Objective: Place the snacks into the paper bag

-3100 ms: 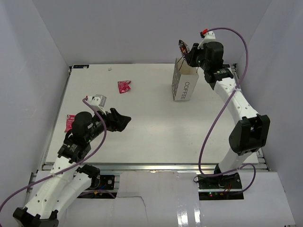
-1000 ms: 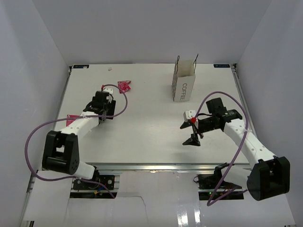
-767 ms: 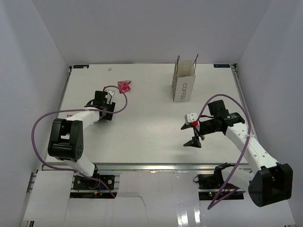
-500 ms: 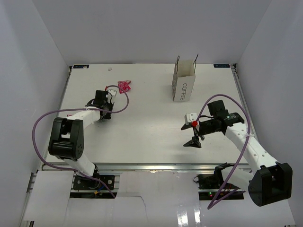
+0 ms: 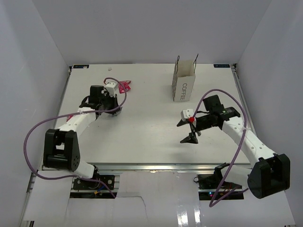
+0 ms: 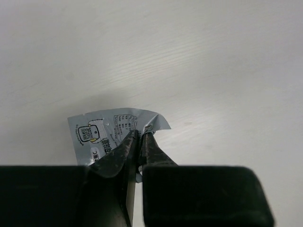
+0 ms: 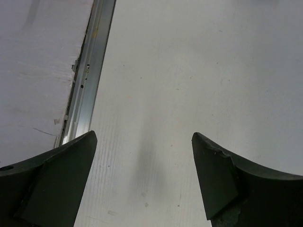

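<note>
My left gripper is shut on a corner of a snack, a small wrapper showing its silver-grey printed back, just above the white table. From above, the left gripper sits at the left-centre and hides that snack. A pink-red snack lies just behind it. Part of another pink-red snack shows under the left arm near the table's left edge. The white paper bag marked COFFEE stands upright at the back right. My right gripper hangs open and empty over bare table, in front of the bag.
An aluminium rail edges the table in the right wrist view. White walls close in the table on the left, back and right. A purple cable loops beside the left arm.
The left gripper's jaws have closed on the silver-backed snack, and the left wrist has shifted slightly toward the back. The right arm has moved down and away from the bag, and its gripper has opened.
</note>
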Robot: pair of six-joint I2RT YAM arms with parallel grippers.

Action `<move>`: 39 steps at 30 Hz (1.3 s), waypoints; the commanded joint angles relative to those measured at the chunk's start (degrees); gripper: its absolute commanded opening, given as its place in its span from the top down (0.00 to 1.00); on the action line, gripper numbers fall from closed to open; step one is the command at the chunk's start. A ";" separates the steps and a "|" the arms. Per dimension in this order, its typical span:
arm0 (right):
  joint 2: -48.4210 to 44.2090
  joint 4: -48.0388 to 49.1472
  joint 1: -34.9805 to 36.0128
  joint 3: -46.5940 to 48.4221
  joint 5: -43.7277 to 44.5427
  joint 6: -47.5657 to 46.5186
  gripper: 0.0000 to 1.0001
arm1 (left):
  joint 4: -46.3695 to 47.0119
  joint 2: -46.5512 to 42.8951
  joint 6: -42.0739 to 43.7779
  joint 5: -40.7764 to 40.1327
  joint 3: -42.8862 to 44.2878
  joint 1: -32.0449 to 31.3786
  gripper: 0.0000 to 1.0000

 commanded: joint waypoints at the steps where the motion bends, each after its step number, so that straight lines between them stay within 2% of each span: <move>1: 0.93 3.04 4.00 4.45 0.31 -6.89 0.13 | 5.29 -8.13 -12.04 29.74 1.69 -0.12 1.00; 4: 1.02 8.48 5.68 4.19 1.19 -13.91 0.04 | 15.74 -11.29 -22.86 49.35 -3.49 -0.56 1.00; 5: 1.29 13.55 6.12 4.02 1.37 -14.47 0.02 | 23.08 -12.09 -25.58 52.97 -5.25 -1.25 1.00; 7: 2.95 19.55 8.58 4.71 3.04 -10.64 0.02 | 26.31 -14.37 -29.89 59.66 -9.30 -3.10 1.00; 10: 7.34 26.33 13.49 9.28 5.84 -3.26 0.02 | 27.37 -16.66 -29.56 63.28 -11.24 -10.55 1.00; 14: 10.34 37.49 20.18 12.19 13.05 9.06 0.02 | 27.55 -18.42 -29.38 62.76 -11.77 -14.79 1.00; 19: 12.62 34.70 25.72 13.95 12.27 10.23 0.00 | 27.90 -19.47 -30.09 61.00 -11.77 -15.50 1.00; 20: 12.63 34.00 26.33 13.60 11.40 9.88 0.06 | 27.90 -19.56 -30.35 61.00 -11.68 -15.50 1.00; 24: 11.14 29.96 28.71 11.49 8.76 8.56 0.17 | 27.90 -20.44 -30.18 59.95 -12.03 -15.50 1.00; 27: 10.08 28.81 29.07 10.44 8.67 8.99 0.36 | 27.99 -20.53 -30.00 59.24 -12.38 -15.50 1.00; 28: 9.90 28.89 29.15 10.34 9.02 9.25 0.46 | 27.99 -20.36 -29.91 59.16 -12.38 -15.50 1.00; 30: 9.55 29.25 29.07 10.26 9.37 10.04 0.57 | 27.99 -19.92 -29.91 58.72 -12.21 -15.50 1.00; 33: 9.64 29.42 29.07 10.26 9.90 10.84 0.66 | 27.99 -19.65 -29.82 58.36 -11.51 -15.50 0.99; 34: 9.72 29.77 29.07 10.26 10.33 11.01 0.84 | 27.99 -19.74 -29.82 58.28 -11.33 -15.50 0.98; 35: 9.73 29.95 29.15 10.17 10.68 11.19 0.90 | 27.99 -19.74 -29.82 57.93 -10.89 -15.50 0.95; 37: 9.73 30.04 29.07 10.34 10.86 11.54 0.92 | 27.99 -20.09 -29.91 57.40 -10.63 -15.50 0.88; 38: 9.64 29.95 29.07 10.34 10.86 11.54 0.92 | 28.07 -20.70 -30.17 56.18 -10.45 -15.50 0.74; 39: 9.64 29.86 29.07 10.43 10.86 11.54 0.92 | 28.08 -21.05 -30.09 55.56 -10.36 -15.50 0.65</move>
